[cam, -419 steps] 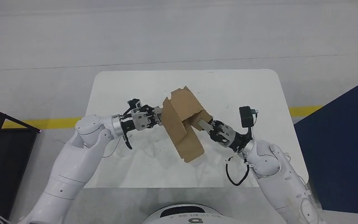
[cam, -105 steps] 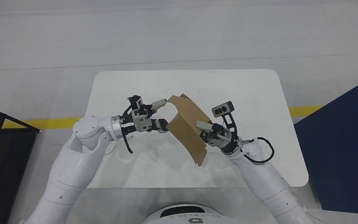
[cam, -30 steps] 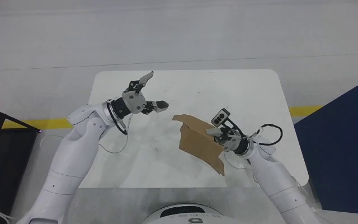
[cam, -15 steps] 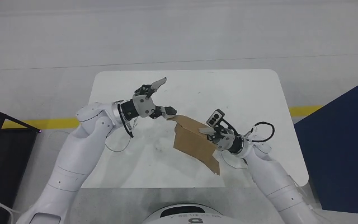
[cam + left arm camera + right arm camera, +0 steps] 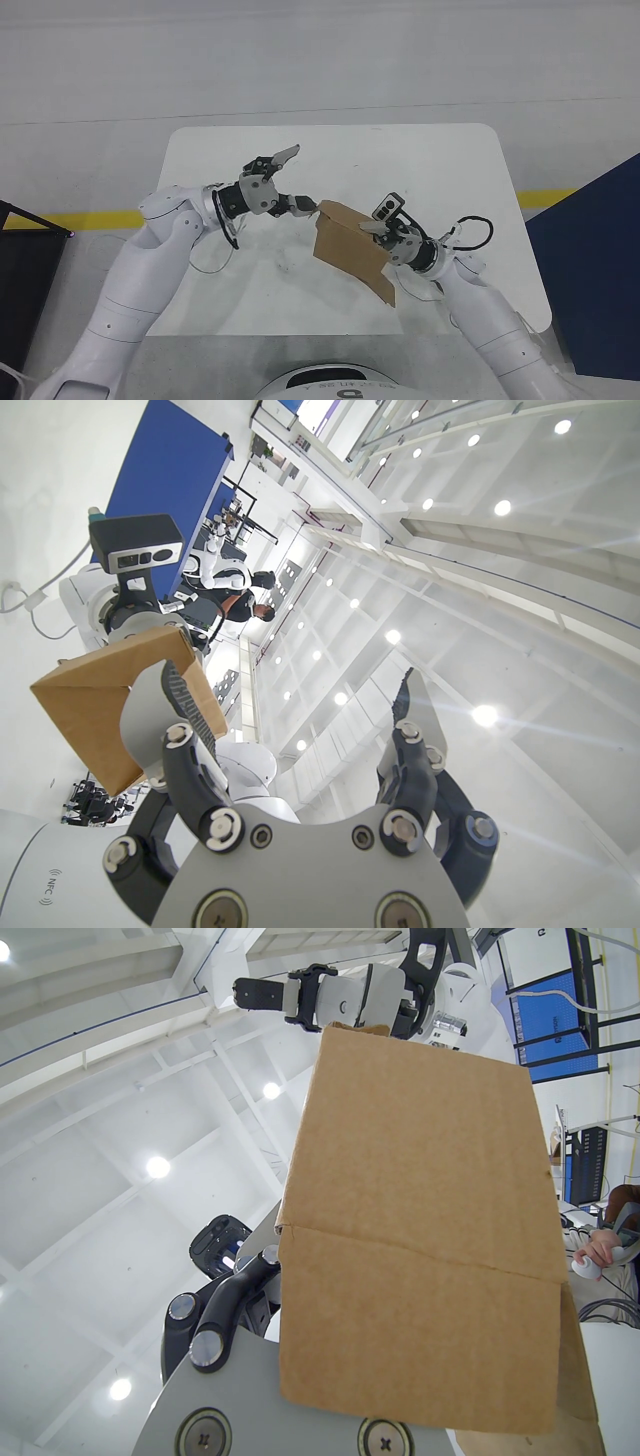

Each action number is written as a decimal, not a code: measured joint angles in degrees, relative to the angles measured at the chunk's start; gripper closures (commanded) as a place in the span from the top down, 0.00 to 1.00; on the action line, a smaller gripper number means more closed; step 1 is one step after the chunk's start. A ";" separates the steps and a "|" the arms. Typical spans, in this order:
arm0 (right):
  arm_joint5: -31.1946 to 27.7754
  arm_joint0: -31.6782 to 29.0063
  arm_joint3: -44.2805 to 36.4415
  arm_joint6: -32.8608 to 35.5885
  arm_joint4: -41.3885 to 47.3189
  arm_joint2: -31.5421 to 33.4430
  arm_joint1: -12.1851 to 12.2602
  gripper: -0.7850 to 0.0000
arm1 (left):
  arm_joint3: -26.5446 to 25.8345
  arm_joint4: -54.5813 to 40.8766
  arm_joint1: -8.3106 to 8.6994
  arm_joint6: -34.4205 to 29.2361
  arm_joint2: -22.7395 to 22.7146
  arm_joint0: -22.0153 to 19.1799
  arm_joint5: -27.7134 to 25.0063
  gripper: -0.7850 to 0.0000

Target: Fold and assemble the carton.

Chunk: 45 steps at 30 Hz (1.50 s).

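Note:
A brown, partly folded carton (image 5: 350,252) is held tilted above the middle of the white table (image 5: 450,160). My right gripper (image 5: 380,233) is shut on its right-hand edge. In the right wrist view the carton (image 5: 415,1228) covers most of that gripper, with one finger (image 5: 250,1248) showing beside its creased panel. My left gripper (image 5: 297,180) is open just left of the carton, its lower fingertip at the carton's upper-left corner. In the left wrist view the carton (image 5: 95,705) lies behind one finger (image 5: 175,695) of the open gripper (image 5: 290,695).
A black cable (image 5: 472,232) loops at the right wrist. A blue panel (image 5: 600,270) stands off the table's right side and a dark frame (image 5: 20,260) off its left. Bare tabletop lies at the far side and front left.
My left gripper, now wider open, has risen beside the carton's upper-left corner. The right arm has kept the carton in about the same place.

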 measured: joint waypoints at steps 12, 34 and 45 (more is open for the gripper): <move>0.24 -0.58 -0.59 -0.66 1.15 0.65 0.09 0.00 | 0.19 1.88 -0.27 -1.36 2.20 -0.41 -0.52 1.00; 0.65 -0.78 -2.07 -0.83 -0.38 -0.68 0.14 0.00 | 0.01 3.61 -0.29 -3.50 3.61 -0.48 0.34 1.00; 0.80 -0.48 -1.77 -0.84 -0.08 -0.97 0.12 0.00 | 0.09 4.16 -0.16 -4.58 3.56 0.02 0.11 1.00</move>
